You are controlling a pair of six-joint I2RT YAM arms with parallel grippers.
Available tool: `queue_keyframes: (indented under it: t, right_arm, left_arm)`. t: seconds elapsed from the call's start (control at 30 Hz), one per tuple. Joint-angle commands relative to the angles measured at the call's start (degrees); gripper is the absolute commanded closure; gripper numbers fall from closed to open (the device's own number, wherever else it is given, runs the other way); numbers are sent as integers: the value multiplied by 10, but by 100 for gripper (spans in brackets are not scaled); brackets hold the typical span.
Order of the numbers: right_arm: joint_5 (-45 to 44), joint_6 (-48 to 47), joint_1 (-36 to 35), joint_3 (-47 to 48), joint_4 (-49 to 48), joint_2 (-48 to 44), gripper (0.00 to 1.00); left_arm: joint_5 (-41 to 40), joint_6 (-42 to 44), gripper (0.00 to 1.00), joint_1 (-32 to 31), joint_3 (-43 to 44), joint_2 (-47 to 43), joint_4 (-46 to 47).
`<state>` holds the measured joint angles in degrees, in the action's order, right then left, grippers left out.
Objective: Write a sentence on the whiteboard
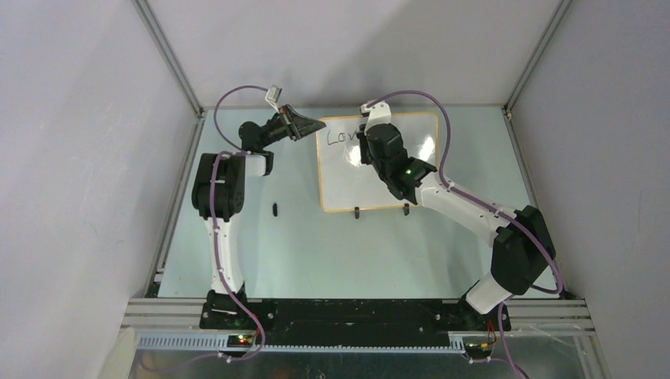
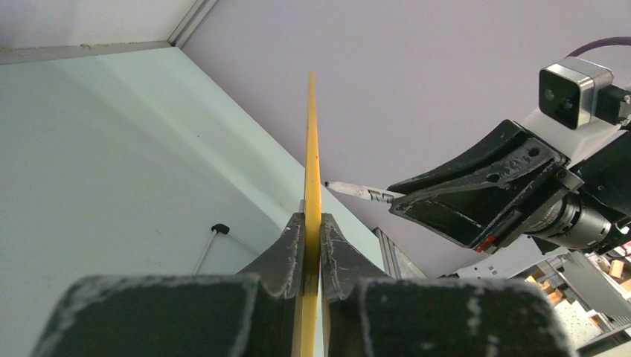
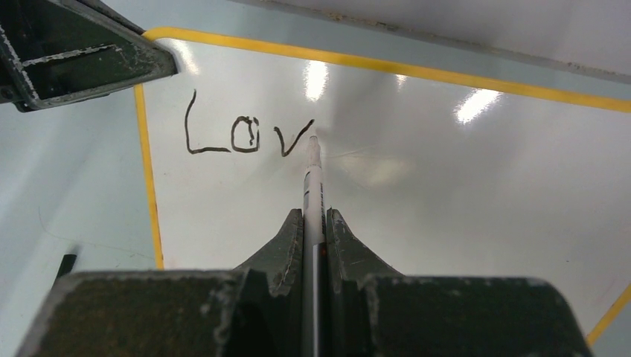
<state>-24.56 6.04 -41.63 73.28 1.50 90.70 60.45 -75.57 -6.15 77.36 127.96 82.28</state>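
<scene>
The whiteboard (image 1: 351,185) stands tilted at the back of the table, white with an orange-yellow rim. My left gripper (image 1: 318,125) is shut on its rim at the left edge, near the far corner; the left wrist view shows the rim (image 2: 312,141) edge-on between the fingers of the left gripper (image 2: 312,223). My right gripper (image 3: 315,217) is shut on a thin white marker (image 3: 312,175), whose tip touches the board at the top of the "v". The sentence (image 3: 245,135) reads "Lov" in black. From above, the right wrist (image 1: 387,150) covers the marker.
A small black cap (image 1: 275,209) lies on the pale table left of the board, also seen as the cap (image 3: 67,264) in the right wrist view. Two black stand feet (image 1: 357,212) stick out at the board's near edge. Grey walls and aluminium rails enclose the table.
</scene>
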Motion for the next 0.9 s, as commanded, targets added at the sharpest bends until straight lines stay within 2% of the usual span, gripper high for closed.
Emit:
queue_keyframes:
  t: [0.0, 0.87]
  right_arm:
    - [4, 12, 8, 2, -18, -11, 100]
    - [17, 14, 13, 26, 7, 16, 100]
  left_arm:
    - [3, -5, 100, -2, 10, -16, 34]
    - [3, -5, 100, -2, 9, -17, 34]
